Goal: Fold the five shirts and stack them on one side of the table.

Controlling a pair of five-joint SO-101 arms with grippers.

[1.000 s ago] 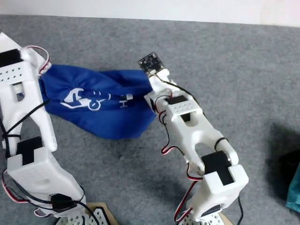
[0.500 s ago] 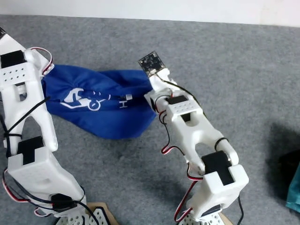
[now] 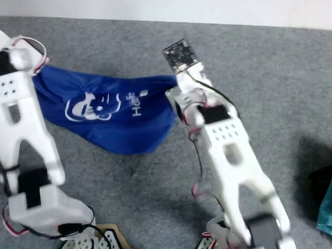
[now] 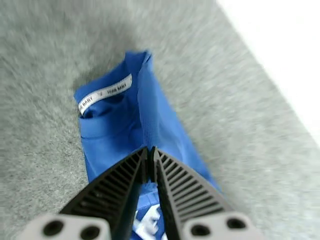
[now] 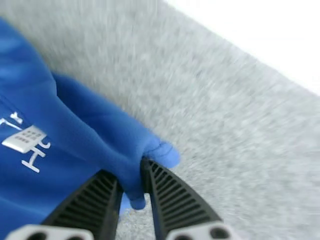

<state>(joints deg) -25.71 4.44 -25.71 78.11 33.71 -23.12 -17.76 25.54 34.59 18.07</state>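
A blue shirt (image 3: 111,114) with a white print hangs stretched between the two arms over the grey table. My left gripper (image 4: 150,151) is shut on the shirt's (image 4: 115,135) edge near the collar label, at the shirt's left end in the high view. My right gripper (image 5: 131,175) is shut on a bunched corner of the shirt (image 5: 60,135), at its right end (image 3: 174,91) in the high view. The shirt's lower part sags onto the table.
A teal cloth (image 3: 326,210) lies at the right edge of the grey table (image 3: 259,67), beside a dark object (image 3: 319,179). A white wall strip runs along the table's far side. Brown arm bases (image 3: 106,236) sit at the near edge.
Both arms have moved up, carrying the shirt. The cloth has been pulled flatter and wider, so the white print shows more fully.
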